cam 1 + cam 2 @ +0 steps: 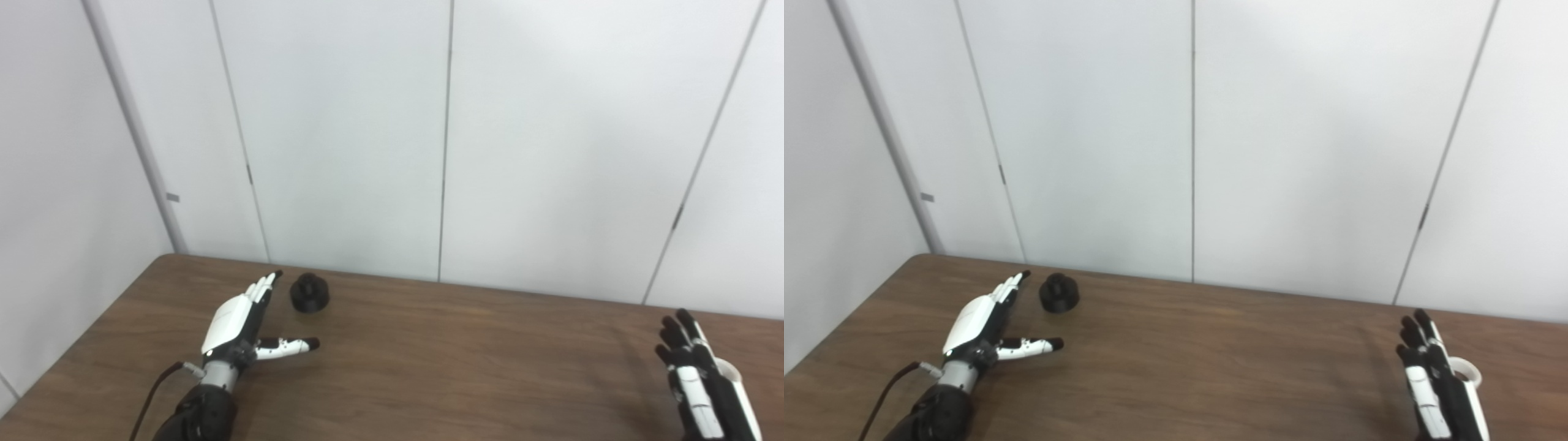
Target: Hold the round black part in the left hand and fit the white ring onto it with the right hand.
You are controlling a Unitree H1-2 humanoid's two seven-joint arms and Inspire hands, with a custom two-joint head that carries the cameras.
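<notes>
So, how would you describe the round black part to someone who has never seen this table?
On the brown table, look toward its far left corner, just beyond the open left hand. The round black part sits there untouched, the only dark, knob-like piece on the wood.

**Backdrop: panel wall, wood table**

Pale grey-white wall panels (pixel 343 135) fill 9 through 3 o'clock, split by thin vertical seams. Grey corner post (pixel 131 128) at 10 o'clock carries a small grey tag (pixel 173 197). Dark brown wood-grain table (pixel 465 361) spans 4 to 8 o'clock, rounded corner at 9. Light soft, even.
</notes>
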